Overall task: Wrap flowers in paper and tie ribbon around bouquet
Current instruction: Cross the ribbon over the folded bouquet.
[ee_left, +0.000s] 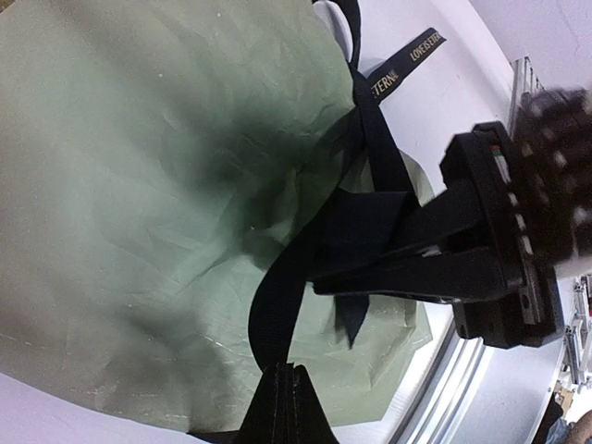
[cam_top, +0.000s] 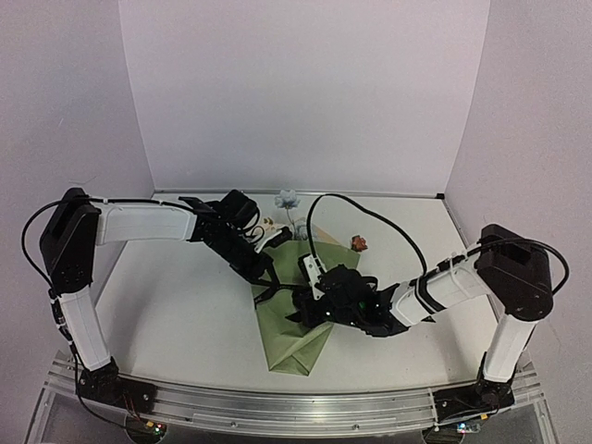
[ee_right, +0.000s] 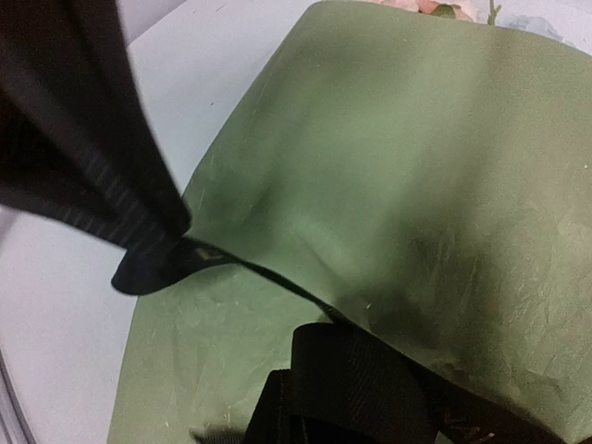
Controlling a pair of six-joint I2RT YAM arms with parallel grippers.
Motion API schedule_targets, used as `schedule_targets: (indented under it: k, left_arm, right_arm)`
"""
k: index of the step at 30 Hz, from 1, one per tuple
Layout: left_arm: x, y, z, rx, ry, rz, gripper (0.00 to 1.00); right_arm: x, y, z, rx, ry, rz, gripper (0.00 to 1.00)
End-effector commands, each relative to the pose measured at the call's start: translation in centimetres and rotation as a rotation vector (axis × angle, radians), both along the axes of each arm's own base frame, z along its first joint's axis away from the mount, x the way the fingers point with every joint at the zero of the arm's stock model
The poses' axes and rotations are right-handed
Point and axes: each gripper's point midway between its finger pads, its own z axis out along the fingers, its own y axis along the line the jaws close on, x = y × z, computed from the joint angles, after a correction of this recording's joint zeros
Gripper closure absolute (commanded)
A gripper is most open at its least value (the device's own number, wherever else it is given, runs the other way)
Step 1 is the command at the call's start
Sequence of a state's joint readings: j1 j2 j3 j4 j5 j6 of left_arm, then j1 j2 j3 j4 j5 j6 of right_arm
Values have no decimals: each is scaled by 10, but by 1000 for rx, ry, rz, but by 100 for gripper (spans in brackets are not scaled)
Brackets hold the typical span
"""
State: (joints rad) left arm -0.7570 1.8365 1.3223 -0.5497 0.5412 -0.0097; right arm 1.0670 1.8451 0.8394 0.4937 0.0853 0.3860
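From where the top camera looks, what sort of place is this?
Probably a robotics lab workcell, not a flower shop: plain white panel walls box in a white tabletop, and two black-and-white robot arms are bolted to an aluminium rail at its near edge.

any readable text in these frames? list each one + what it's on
"LOVEISETERN" - light capitals on the black ribbon, left wrist view, near its free end; cut off after that.
"ETERN" - a second print lower on the same ribbon; the letters before and after it are hidden or too blurred to read.
Top and right wrist views: no readable text.
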Motion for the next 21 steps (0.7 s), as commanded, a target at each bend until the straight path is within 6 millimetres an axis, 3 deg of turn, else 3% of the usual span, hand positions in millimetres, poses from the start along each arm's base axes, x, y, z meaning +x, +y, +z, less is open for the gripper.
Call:
schedule_targets:
  k: [1, 12, 21]
  left_arm:
    - [1, -6, 39, -114, -59, -11, 100]
    - [-2, -8, 54, -174, -69, -22, 100]
    - [-16, -8, 55, -214, -29, -56, 100]
  right_arm:
    - [20, 15, 16, 147, 68, -72, 100]
    - [26, 32, 20, 235, 118, -88, 100]
    - [78, 28, 38, 473, 95, -272, 100]
